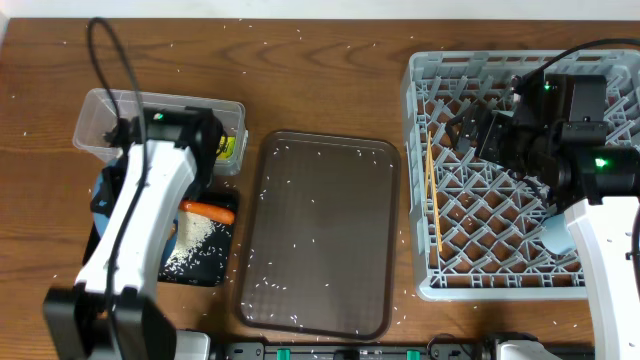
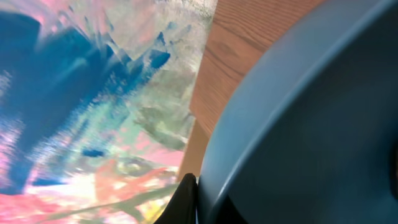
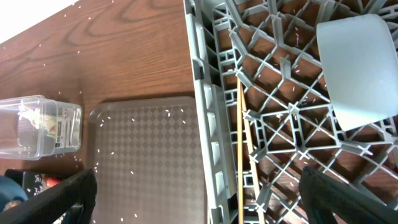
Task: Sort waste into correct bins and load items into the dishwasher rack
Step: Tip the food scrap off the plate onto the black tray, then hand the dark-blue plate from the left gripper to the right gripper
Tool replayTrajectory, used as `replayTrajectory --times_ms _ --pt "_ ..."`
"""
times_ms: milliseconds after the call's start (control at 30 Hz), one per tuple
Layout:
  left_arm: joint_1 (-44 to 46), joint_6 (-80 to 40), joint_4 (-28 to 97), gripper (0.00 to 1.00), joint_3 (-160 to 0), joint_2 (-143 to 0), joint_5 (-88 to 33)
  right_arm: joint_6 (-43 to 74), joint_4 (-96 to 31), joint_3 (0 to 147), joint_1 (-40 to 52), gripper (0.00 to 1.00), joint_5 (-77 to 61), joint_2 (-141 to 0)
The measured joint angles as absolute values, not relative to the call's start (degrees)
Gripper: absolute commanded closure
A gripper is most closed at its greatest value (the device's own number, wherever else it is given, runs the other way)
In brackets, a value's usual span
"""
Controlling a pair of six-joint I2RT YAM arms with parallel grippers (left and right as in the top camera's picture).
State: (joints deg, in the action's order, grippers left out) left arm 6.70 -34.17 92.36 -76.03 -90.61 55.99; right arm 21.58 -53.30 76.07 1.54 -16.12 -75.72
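Observation:
My left gripper [image 1: 200, 165] [image 2: 191, 200] is over the clear tub [image 1: 105, 112] and the black tray [image 1: 218, 268], shut on the rim of the large blue plate [image 1: 101, 196] [image 2: 311, 124]. The arm hides most of the plate from overhead. An orange carrot [image 1: 208, 211] and a heap of rice [image 1: 193, 243] lie on the black tray. A yellow-green wrapper [image 1: 230, 147] sits in the tub. My right gripper [image 1: 466, 130] [image 3: 199, 199] is open and empty above the left part of the grey rack [image 1: 420, 110] [image 3: 205, 93]. A pale cup [image 3: 357, 68] and a light-blue cup [image 1: 553, 232] lie in the rack.
The brown serving tray [image 1: 320, 235] [image 3: 149, 162] lies between the bins and the rack, dotted with rice grains. Yellow chopsticks [image 1: 434, 200] [image 3: 240, 143] lie along the rack's left side. Loose rice is scattered over the wooden table [image 1: 300, 70].

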Motion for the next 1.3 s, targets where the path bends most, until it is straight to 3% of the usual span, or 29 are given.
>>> replayTrajectory --times_ms 433,733,1300 --pt "6.52 -35.73 92.31 0.94 -75.75 -90.28 61.25 21.23 -53.30 76.07 1.54 0.01 -16.21 -75.72" --pt "-0.36 -37.93 92.36 0.94 -75.72 -89.86 58.26 21.21 -53.10 76.07 1.54 0.01 -17.61 -75.70" --pt "0.12 -38.92 92.36 0.94 -75.18 -89.30 55.02 21.32 -50.70 76.07 1.54 0.01 -18.70 -75.68"
